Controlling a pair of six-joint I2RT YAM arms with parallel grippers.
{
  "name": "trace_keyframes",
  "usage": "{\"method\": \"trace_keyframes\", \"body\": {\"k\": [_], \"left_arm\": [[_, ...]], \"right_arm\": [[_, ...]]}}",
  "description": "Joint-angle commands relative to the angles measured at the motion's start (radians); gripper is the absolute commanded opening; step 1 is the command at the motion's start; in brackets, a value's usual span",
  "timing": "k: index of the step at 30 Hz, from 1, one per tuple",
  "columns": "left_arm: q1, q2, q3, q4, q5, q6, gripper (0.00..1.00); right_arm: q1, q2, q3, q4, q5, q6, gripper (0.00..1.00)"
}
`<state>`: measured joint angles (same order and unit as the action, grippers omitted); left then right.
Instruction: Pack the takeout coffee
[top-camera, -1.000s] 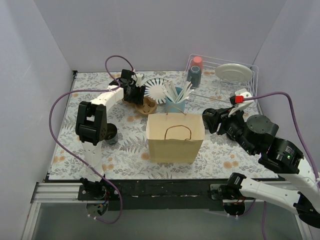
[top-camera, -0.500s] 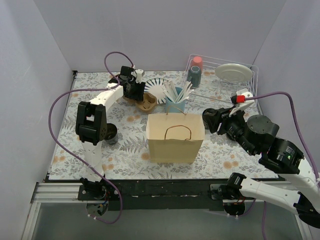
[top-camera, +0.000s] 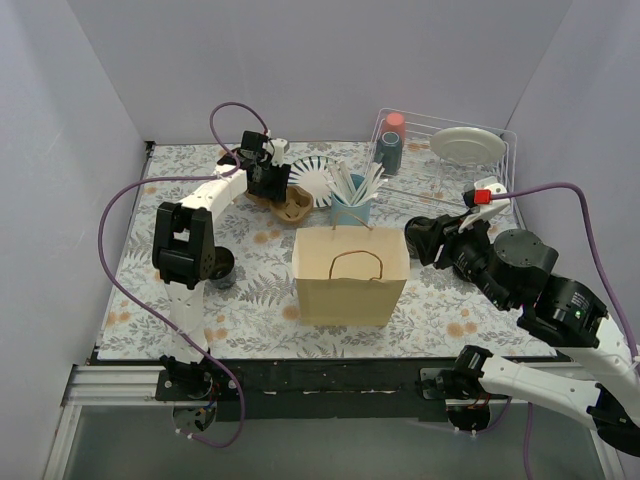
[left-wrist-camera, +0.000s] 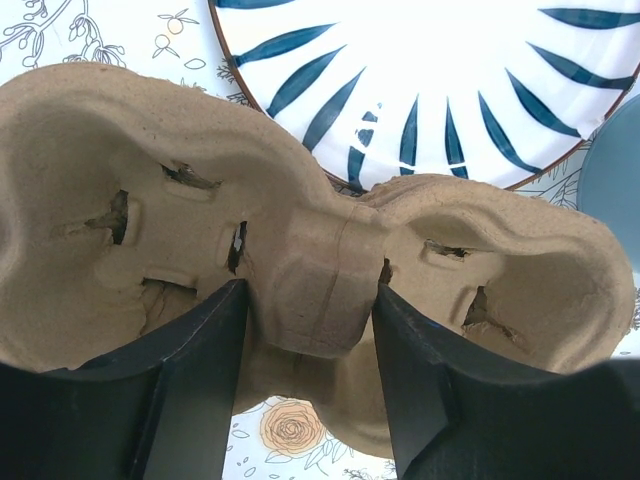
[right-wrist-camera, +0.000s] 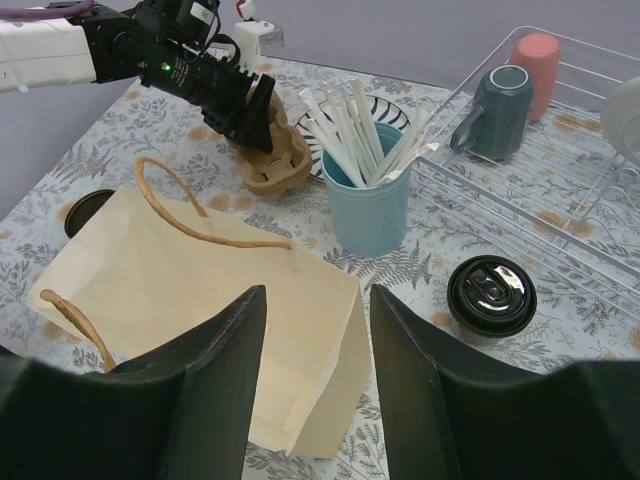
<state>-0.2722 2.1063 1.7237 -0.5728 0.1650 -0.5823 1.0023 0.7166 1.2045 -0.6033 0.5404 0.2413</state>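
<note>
From above, the left arm is stretching far out, its left claw (top-camera: 268, 180) sitting on the cup carrier (top-camera: 293, 205) behind the paper bag (top-camera: 350, 275). The right arm is folding high, with the right claw (top-camera: 420, 240) at the bag's right edge. The left wrist view is showing the left fingers (left-wrist-camera: 200, 380) clamping the carrier's middle ridge. The right wrist view is showing the right fingers (right-wrist-camera: 205, 385) standing apart and gripping nothing, with a lidded coffee cup (right-wrist-camera: 490, 295) sitting right of the bag.

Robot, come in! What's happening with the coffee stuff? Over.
Left gripper: jaws clamped on cup carrier, middle ridge. Right gripper: jaws open near paper bag. Lidded coffee cup beside rack.
</note>
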Motion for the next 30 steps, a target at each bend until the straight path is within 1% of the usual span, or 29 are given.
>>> {"method": "trace_keyframes", "body": {"k": [1,2,3,4,10,14,15,17,21,23,24,27,30], "left_arm": [[0.001,-0.008,0.050,0.004,0.002,0.021,0.37],[0.002,-0.006,0.053,0.002,0.001,0.021,0.39],[0.002,-0.008,0.053,0.001,-0.002,0.019,0.47],[0.002,-0.008,0.054,-0.001,-0.008,0.016,0.48],[0.002,-0.020,0.060,-0.002,-0.024,0.016,0.49],[0.002,-0.023,0.060,-0.006,-0.033,0.007,0.52],[0.002,-0.020,0.062,-0.006,-0.032,0.007,0.52],[0.002,-0.014,0.066,-0.019,-0.024,0.006,0.49],[0.001,-0.011,0.076,-0.027,-0.013,-0.005,0.47],[0.001,-0.012,0.079,-0.025,-0.009,-0.005,0.42],[0.002,-0.012,0.082,-0.030,-0.007,-0.010,0.41],[0.002,-0.014,0.106,-0.048,-0.030,-0.025,0.45],[0.002,-0.022,0.152,-0.068,-0.071,-0.048,0.45]], "right_arm": [[-0.001,0.004,0.046,0.039,0.020,0.013,0.53],[-0.001,0.004,0.047,0.037,0.018,0.015,0.53],[-0.001,0.004,0.049,0.037,0.020,0.015,0.53],[-0.001,0.004,0.049,0.036,0.018,0.019,0.53],[-0.001,0.001,0.050,0.033,0.009,0.029,0.53],[-0.001,-0.005,0.055,0.030,0.006,0.035,0.52],[-0.001,-0.005,0.056,0.025,0.004,0.038,0.52],[-0.001,-0.003,0.063,0.019,0.006,0.038,0.52],[-0.001,-0.006,0.070,0.005,0.003,0.041,0.51],[-0.001,-0.011,0.073,0.000,0.004,0.046,0.51],[-0.001,-0.012,0.073,0.000,0.004,0.046,0.51],[-0.001,-0.014,0.073,-0.003,0.006,0.052,0.51],[-0.001,-0.008,0.075,-0.006,0.018,0.067,0.50]]}}
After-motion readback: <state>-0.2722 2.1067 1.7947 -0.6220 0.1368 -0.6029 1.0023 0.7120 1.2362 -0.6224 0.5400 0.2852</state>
